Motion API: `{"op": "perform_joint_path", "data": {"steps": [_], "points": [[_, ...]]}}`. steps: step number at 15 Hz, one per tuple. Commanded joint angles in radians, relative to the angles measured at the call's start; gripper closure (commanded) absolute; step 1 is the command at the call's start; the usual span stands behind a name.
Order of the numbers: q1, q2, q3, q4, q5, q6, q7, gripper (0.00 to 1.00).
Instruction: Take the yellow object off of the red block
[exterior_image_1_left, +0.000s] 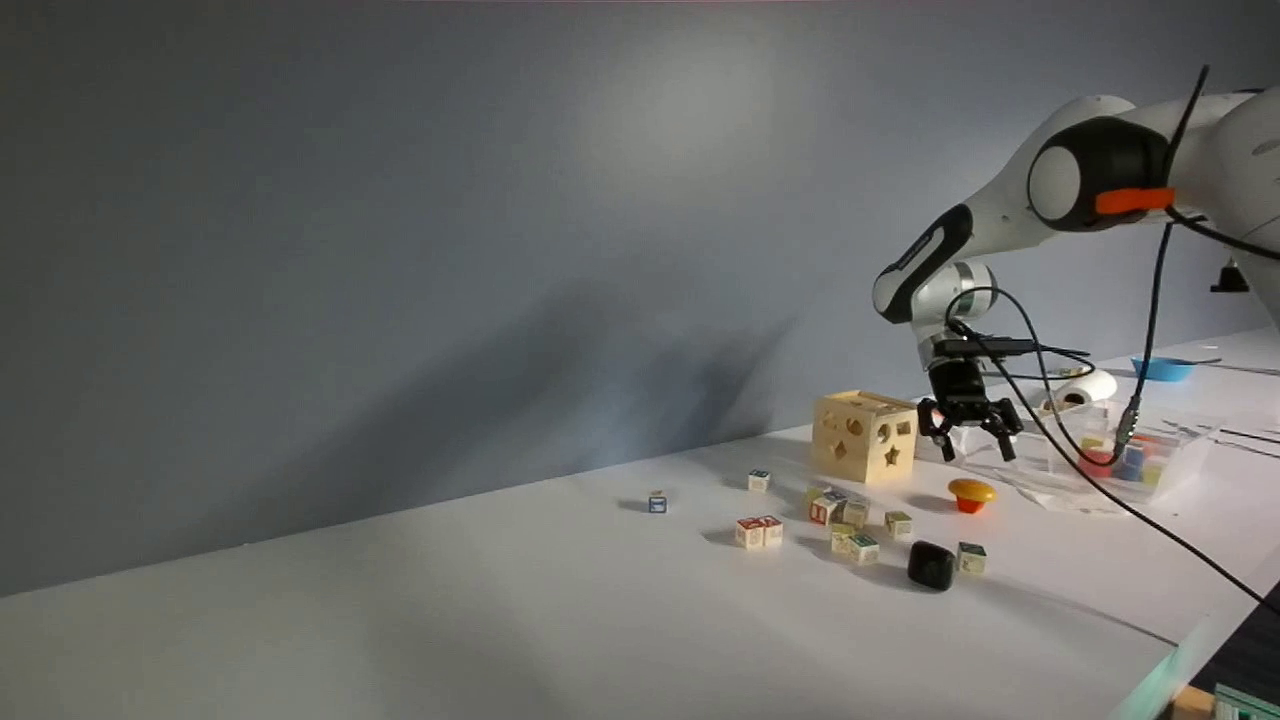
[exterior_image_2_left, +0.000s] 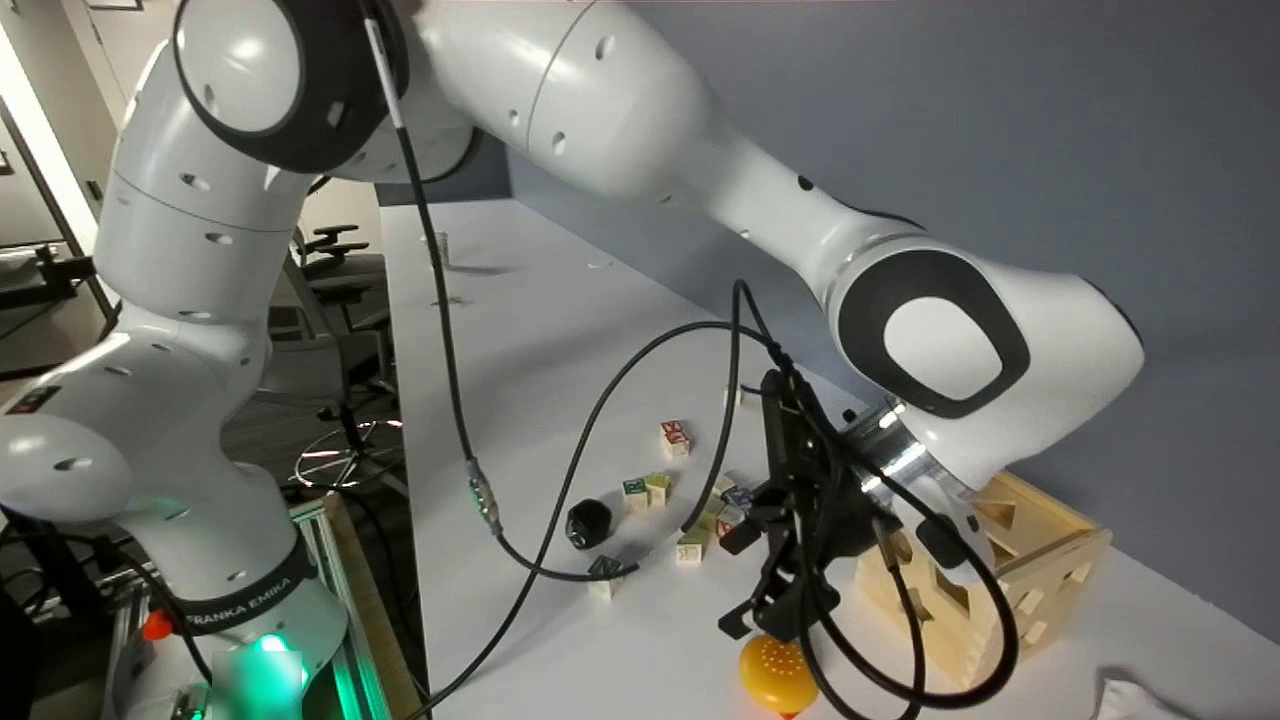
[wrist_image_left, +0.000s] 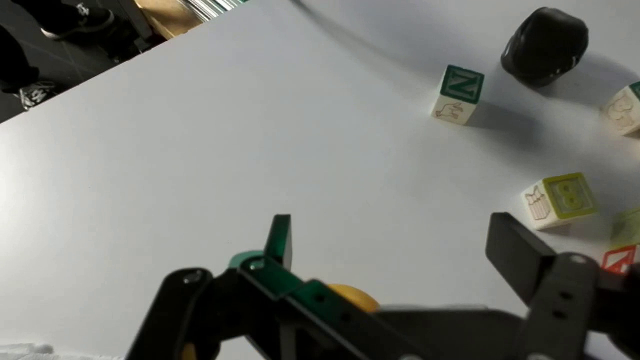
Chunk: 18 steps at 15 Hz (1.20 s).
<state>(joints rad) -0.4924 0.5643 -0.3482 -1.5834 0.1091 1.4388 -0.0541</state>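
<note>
The yellow object (exterior_image_1_left: 972, 488) is a rounded dome sitting on the tiny red block (exterior_image_1_left: 968, 506), which stands on the white table. The yellow object also shows in an exterior view (exterior_image_2_left: 776, 672), with only a tip of the red block (exterior_image_2_left: 788, 715) visible at the bottom edge. My gripper (exterior_image_1_left: 978, 457) is open and empty, above the yellow object and apart from it. In the wrist view, the gripper (wrist_image_left: 390, 235) has its fingers wide apart. There, part of the yellow object (wrist_image_left: 356, 296) shows behind the left finger; the red block is hidden.
A tan wooden cube with holes (exterior_image_1_left: 863, 437) stands beside the gripper, near the wall. Several letter blocks (exterior_image_1_left: 855, 540) and a small black piece (exterior_image_1_left: 931, 565) lie nearby. A clear bin (exterior_image_1_left: 1185, 470) stands behind. A black cable (exterior_image_2_left: 590, 440) hangs from the arm over the table.
</note>
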Motion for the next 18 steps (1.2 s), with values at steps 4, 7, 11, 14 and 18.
{"op": "perform_joint_path", "data": {"steps": [4, 7, 11, 14, 18], "points": [[-0.100, 0.159, 0.025, 0.182, 0.053, -0.133, 0.006, 0.00], [-0.135, 0.208, 0.039, 0.237, 0.085, -0.148, 0.023, 0.00], [-0.163, 0.268, 0.053, 0.307, 0.090, -0.154, 0.051, 0.00], [-0.180, 0.307, 0.062, 0.354, 0.093, -0.164, 0.071, 0.00], [-0.206, 0.348, 0.083, 0.410, 0.112, -0.175, 0.089, 0.00]]}}
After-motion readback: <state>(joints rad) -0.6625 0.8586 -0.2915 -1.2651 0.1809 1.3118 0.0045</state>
